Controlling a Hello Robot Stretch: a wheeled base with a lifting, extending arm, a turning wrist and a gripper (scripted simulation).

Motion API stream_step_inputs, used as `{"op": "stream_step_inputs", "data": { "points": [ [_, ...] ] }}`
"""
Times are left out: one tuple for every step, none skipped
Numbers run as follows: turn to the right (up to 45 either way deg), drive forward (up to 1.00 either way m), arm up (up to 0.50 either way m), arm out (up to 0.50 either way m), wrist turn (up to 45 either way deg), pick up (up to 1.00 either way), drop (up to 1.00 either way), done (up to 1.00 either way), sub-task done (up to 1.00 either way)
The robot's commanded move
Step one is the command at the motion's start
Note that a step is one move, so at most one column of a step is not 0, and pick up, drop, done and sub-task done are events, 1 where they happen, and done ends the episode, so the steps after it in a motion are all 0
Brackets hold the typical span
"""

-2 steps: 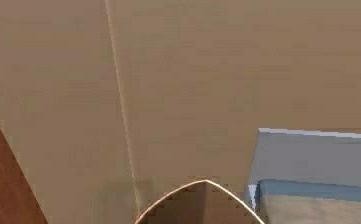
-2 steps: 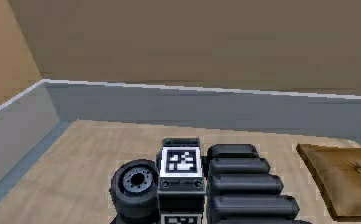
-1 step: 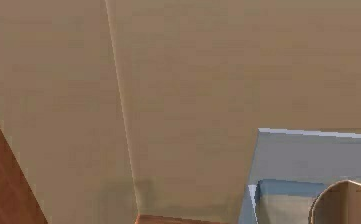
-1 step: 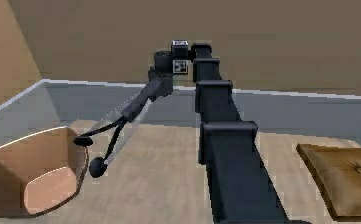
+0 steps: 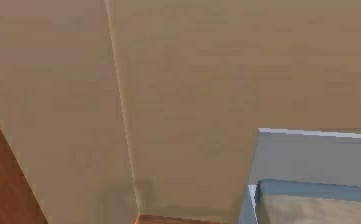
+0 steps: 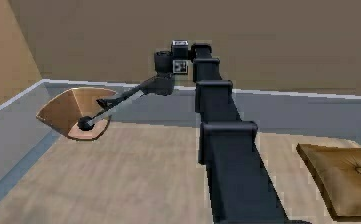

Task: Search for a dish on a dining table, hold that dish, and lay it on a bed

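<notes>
A brown, shallow dish [image 6: 68, 108] hangs tilted at the far end of my gripper [image 6: 92, 119], which holds it above the bed's far-left corner. The dark arm [image 6: 223, 130] rises from the bottom edge of the arm side view, with the two white marker squares [image 6: 191, 66] at its top. Under the arm and dish lies the bed [image 6: 138, 175], which has a tan cover and a grey-blue rim. A corner of the same bed [image 5: 313, 155] sits at the lower right of the forward view.
A brown cushion [image 6: 340, 175] lies on the bed at the arm side view's right. Tan walls meet in a corner [image 5: 118, 90] straight ahead. A reddish-brown panel [image 5: 6, 175] stands at the forward view's lower left. A tan wall [image 6: 278, 45] backs the bed.
</notes>
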Motion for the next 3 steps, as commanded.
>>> {"op": "stream_step_inputs", "data": {
  "points": [
    [0.0, 0.0, 0.0, 0.0, 45.0, 0.0, 0.0, 0.0, 0.0],
    [0.0, 0.0, 0.0, 0.0, 36.0, 0.0, 0.0, 0.0, 0.0],
    [0.0, 0.0, -0.16, 0.0, 0.0, 0.0, 0.0, 0.0, 0.0]
  ]
}}
